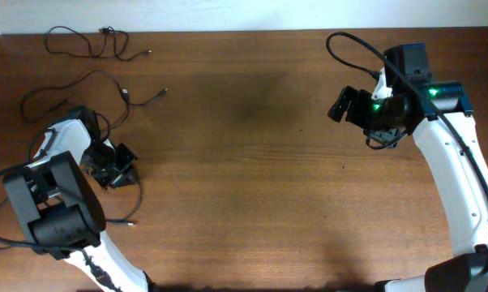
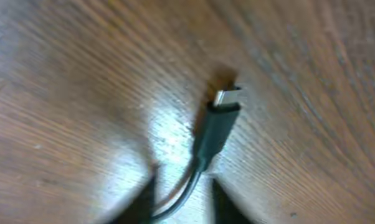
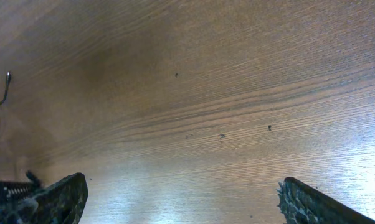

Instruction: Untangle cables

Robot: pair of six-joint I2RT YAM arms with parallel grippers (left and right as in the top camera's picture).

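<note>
The left jaws stand narrow around one cable (image 2: 203,146), its metal-tipped plug (image 2: 227,98) lying on the worktop (image 2: 81,93) just ahead of them; blur hides whether they grip it. The other two cables (image 1: 106,32) lie loose behind them. The right jaws gape wide, empty, well apart from every cable.
</note>
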